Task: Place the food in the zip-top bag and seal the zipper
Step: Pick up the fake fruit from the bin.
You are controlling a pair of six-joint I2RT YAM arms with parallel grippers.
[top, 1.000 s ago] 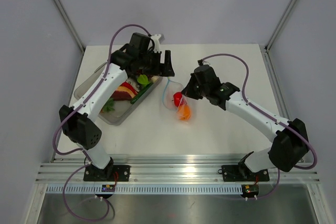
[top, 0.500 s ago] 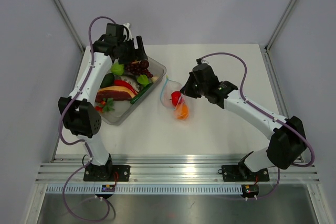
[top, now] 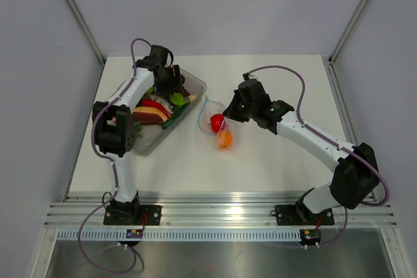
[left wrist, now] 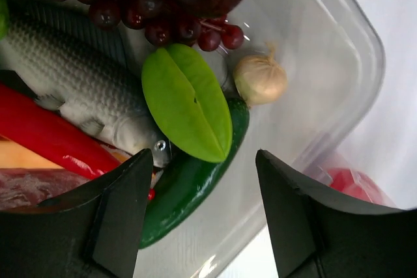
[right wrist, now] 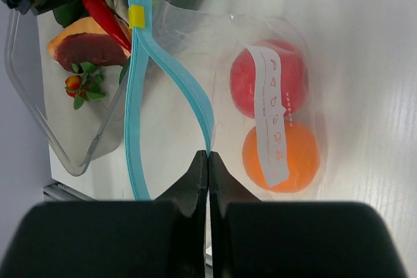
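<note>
The zip-top bag [top: 218,126] lies on the table right of the tub, its mouth open. It holds a red piece [right wrist: 267,86] and an orange piece [right wrist: 281,157]. My right gripper [right wrist: 208,155] is shut on one lip of the light-blue zipper [right wrist: 135,96] and also shows in the top view [top: 226,114]. My left gripper [left wrist: 203,153] is open and empty, low over the tub's right end [top: 174,81]. Below it are a green leaf-shaped piece [left wrist: 186,99], a green cucumber [left wrist: 195,187], a garlic bulb [left wrist: 259,77] and dark purple grapes [left wrist: 150,11].
The clear rigid tub [top: 197,86] stands at the back left, its wall [left wrist: 345,63] close to the bag. It also holds a grey fish [left wrist: 71,76], a red chili [left wrist: 45,135] and a slab of meat [right wrist: 88,47].
My left gripper swung back to the left and came down over the tub's right end. My right gripper stays shut on the zipper, and the bag shifted slightly.
</note>
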